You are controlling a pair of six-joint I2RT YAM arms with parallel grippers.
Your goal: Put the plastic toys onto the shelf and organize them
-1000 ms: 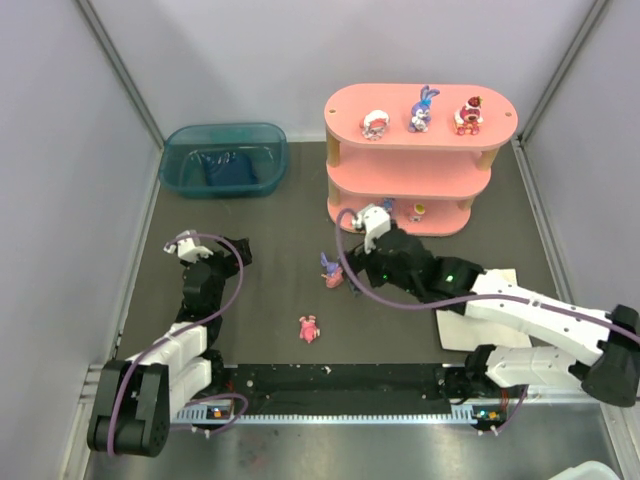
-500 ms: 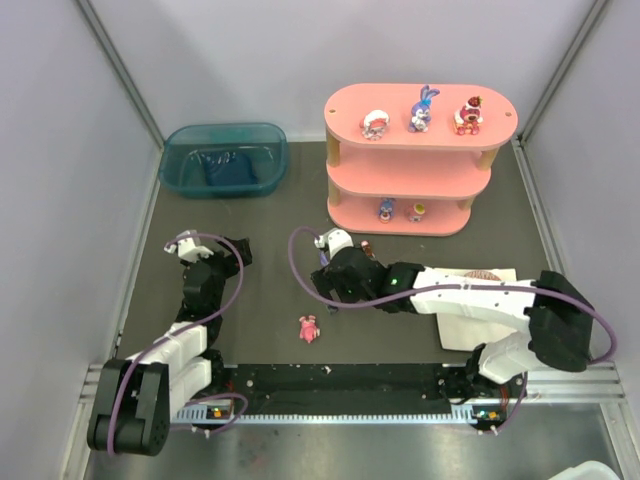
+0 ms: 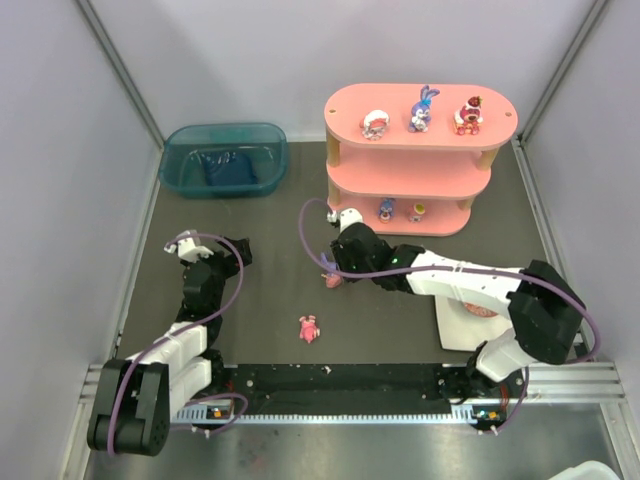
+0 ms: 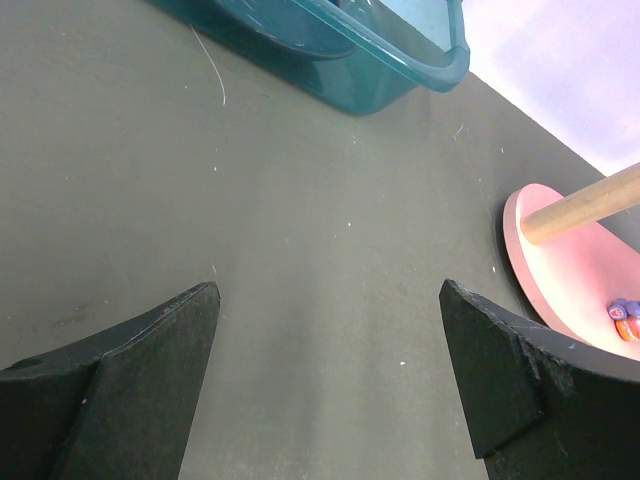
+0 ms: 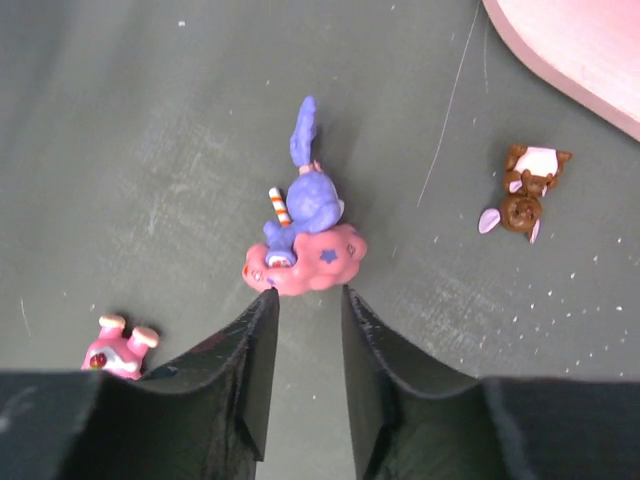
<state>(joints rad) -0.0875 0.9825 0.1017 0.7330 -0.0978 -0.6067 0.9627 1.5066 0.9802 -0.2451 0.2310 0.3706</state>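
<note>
Our right gripper [image 5: 310,300] hangs low over the dark table [image 5: 150,120]. Its two fingers are drawn close, with only a narrow slit between them and nothing in that slit. Right at the fingertips stands a purple figure [image 5: 305,215] on a pink cloud base, its long ear pointing away from the gripper. We cannot tell whether the tips touch the base. Beside the left finger and a little behind its tip, a small pink toy [image 5: 118,350] lies tipped over on the table. Ahead and to the right lies a brown toy [image 5: 525,195], apart from the purple figure. Farther out on that side we see the rounded edge of the pink shelf [image 5: 570,50].

From above, the shelf rises just past the right gripper. Its top board carries three toys in a row: a pink-and-white one [image 3: 375,125], a long-eared bunny [image 3: 423,108] and a red one [image 3: 467,116]. Two more small figures [image 3: 384,209] stand on the lowest board.

Our left gripper [image 4: 325,300] has its fingers spread wide and holds nothing, with bare table between them. Ahead of it and to the left sits a teal bin [image 4: 350,40]. Ahead and to the right are the end of the shelf's lowest board and a wooden post [image 4: 585,205]. This gripper is well apart from all the loose toys.
</note>
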